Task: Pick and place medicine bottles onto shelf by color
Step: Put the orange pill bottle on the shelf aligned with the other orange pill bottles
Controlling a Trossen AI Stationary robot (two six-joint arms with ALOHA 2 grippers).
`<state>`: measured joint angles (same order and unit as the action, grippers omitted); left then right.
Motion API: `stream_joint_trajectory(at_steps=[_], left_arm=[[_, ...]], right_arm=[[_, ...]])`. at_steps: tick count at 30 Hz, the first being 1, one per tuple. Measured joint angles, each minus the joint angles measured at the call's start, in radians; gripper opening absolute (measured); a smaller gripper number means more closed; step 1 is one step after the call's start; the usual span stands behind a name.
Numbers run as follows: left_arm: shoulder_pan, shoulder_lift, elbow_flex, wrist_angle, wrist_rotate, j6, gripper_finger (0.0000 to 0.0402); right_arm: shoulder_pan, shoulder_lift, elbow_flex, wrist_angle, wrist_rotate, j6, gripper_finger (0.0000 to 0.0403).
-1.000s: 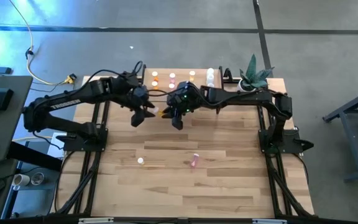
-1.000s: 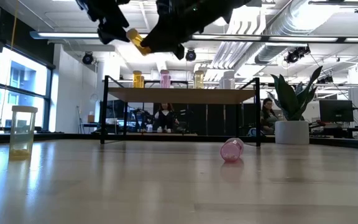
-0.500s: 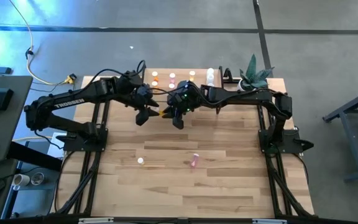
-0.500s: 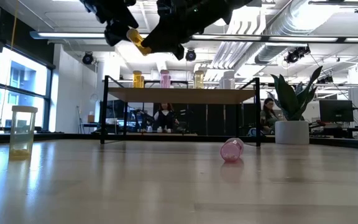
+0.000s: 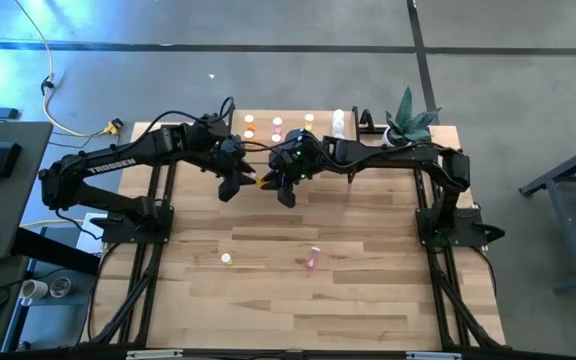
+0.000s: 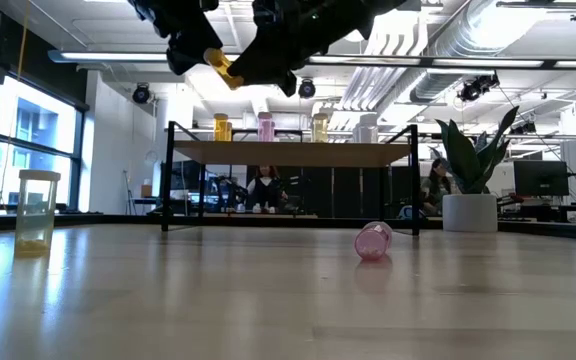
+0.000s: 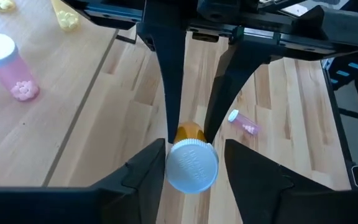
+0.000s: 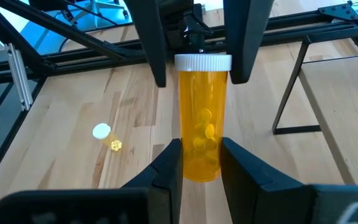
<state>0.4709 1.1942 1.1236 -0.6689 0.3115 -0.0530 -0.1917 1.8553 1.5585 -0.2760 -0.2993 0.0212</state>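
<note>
Right gripper point(image 8: 201, 163): hung above mid-table, clenched on the orange bottle's point(image 8: 200, 121) base.
Left gripper point(image 7: 191, 163): met it tip to tip, fingers astride the white cap point(image 7: 192, 165), contact unclear.
Shelf point(image 5: 293, 127): just behind both.

Left arm: reaches in from the left side, stretched toward the middle rear of the bench, raised well above it.
Left gripper point(image 5: 236, 180): points toward the right gripper; fingers point(image 7: 145, 176) parted, one on each side of the white cap end of the orange bottle point(image 8: 201, 118), contact not clear.
Right arm: extends from the right side, bent toward the middle.
Right gripper point(image 5: 280, 183): meets the left one nose to nose; fingers point(image 8: 168, 163) clamped on the bottle's lower body.
</note>
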Motion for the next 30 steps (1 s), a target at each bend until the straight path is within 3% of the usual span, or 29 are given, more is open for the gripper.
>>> stream_joint_trajectory(at_steps=[9, 30], left_arm=[[0.000, 0.000, 0.000, -0.032, 0.001, -0.022, 0.0129], [0.000, 0.000, 0.000, -0.037, 0.000, -0.022, 0.0114]], right_arm=[[0.000, 0.001, 0.000, 0.011, 0.000, 0.004, 0.0074], [0.000, 0.001, 0.000, 0.011, 0.000, 0.020, 0.0074]])
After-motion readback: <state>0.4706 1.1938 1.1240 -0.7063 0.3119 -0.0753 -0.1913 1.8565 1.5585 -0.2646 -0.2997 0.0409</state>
